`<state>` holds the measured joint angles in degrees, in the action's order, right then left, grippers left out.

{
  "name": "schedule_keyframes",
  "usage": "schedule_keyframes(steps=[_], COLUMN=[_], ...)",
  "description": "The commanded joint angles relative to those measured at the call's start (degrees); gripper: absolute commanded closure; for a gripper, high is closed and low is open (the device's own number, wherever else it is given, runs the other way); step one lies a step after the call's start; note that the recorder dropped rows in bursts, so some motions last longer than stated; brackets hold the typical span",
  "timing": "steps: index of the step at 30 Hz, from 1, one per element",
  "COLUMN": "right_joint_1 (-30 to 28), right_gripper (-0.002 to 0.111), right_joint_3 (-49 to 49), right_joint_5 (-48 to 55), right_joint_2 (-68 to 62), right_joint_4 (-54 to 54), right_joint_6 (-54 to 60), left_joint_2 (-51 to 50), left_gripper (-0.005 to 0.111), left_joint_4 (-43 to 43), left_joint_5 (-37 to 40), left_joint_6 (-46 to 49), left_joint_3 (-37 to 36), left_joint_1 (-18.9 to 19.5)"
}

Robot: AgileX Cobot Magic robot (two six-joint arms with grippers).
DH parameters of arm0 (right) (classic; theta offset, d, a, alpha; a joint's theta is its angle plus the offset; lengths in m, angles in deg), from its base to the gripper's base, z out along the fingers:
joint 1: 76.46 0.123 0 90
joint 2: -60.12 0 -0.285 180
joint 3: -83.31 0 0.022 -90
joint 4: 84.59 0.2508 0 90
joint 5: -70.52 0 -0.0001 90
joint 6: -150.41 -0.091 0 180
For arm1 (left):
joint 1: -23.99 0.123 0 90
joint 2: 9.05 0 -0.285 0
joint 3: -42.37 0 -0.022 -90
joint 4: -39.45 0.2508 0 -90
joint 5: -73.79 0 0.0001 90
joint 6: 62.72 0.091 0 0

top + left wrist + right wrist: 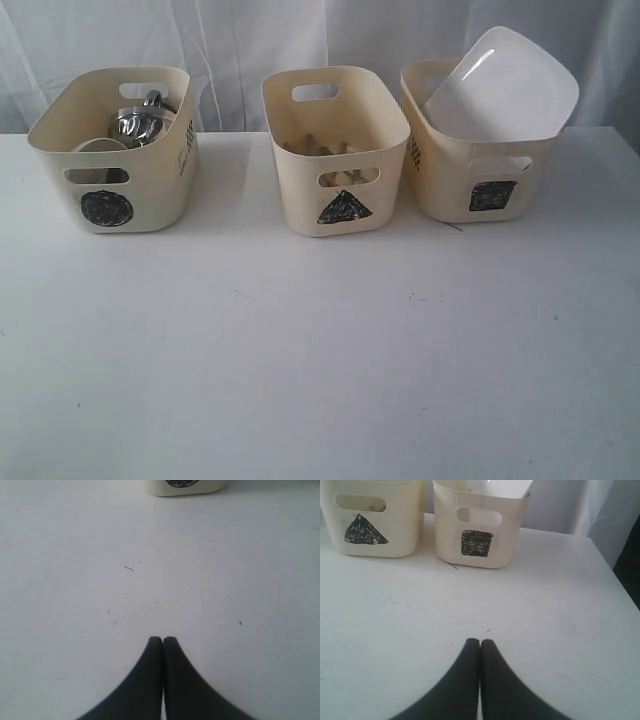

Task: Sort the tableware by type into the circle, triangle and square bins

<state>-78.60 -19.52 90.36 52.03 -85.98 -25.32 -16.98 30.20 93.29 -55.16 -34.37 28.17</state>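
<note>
Tableware lay in three cream bins, well apart from both grippers. Circle bin (150, 185) held steel mugs (140, 122); triangle bin (300, 195) held wooden chopsticks (312, 146), partly hidden; square bin (440, 180) held the white plate (503, 85), tilted above its rim. Left gripper (163, 641) and right gripper (479, 642) had jaws closed, empty, over the white table (320, 380).

Exterior: raised, mid-distance, front-on, looking down across table (320, 380) toward 12 o'clock. Left wrist: low, close over tabletop, facing circle bin (210, 487). Right wrist: low, facing triangle bin (395, 530) and square bin (510, 535). All three shared with exterior.
</note>
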Motion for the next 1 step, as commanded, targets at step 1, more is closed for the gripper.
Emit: schedule_keyframes(steps=[1], right_joint_1=[-0.3], right_gripper=[0.108], right_joint_3=[0.0], right_joint_5=[-0.1], right_joint_2=[0.3], right_joint_4=[-0.3], right_joint_6=[0.5], left_joint_2=[0.1], left_gripper=[0.107], left_joint_4=[0.0], left_joint_5=[0.5], left_joint_6=[0.0], left_joint_3=[-0.5], left_joint_1=[-0.3])
